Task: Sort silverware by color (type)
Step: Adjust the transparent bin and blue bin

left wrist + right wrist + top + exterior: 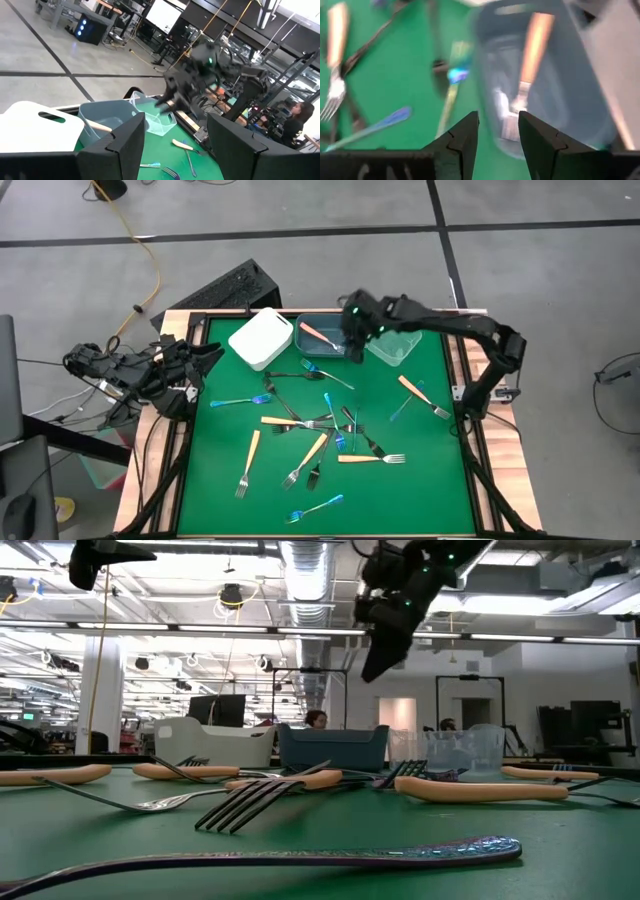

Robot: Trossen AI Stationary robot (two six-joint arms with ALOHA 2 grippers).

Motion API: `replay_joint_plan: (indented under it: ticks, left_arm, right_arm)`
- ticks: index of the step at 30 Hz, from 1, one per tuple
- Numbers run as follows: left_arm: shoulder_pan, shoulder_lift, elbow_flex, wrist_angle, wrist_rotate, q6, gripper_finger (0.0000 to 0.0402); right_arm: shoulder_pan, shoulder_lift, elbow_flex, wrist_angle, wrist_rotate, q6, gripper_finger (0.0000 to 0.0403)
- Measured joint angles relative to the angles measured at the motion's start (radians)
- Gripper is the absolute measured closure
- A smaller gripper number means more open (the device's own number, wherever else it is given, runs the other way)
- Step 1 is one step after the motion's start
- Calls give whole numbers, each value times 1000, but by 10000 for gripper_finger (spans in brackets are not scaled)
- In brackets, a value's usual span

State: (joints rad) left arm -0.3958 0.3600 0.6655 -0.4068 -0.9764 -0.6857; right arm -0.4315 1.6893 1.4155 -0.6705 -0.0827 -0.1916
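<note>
One orange-handled fork (320,335) lies in the grey-blue bin (305,323), directly beneath the right gripper (352,348), whose fingers stand apart and, as far as the blurred wrist view lets me judge, hold nothing. The other forks (300,423) lie scattered on the green mat (400,500) below it: thin shiny metal heads with smooth blue, orange or black handles. Next it should drop onto one handle crosswise, away from neighbours. The left gripper (205,360) waits open at the table's edge.

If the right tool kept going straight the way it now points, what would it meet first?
Most likely the grey-blue bin: the right tool, jaws apart and empty, hangs above the bin's near rim, aimed down into it, where an orange-handled fork lies. Depth is unclear, so it might first touch the rim or that fork.
</note>
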Motion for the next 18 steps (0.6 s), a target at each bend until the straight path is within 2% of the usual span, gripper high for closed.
replay_joint_plan:
  ticks: [6, 18]
  left_arm:
    - [0, 0, 0, -1, 0, 0, 205]
    - [0, 0, 0, -7, 0, 0, 205]
  right_arm:
    - [65, 100, -1, 4, -25, -54, 246]
    - [40, 247, -1, -12, -19, -59, 246]
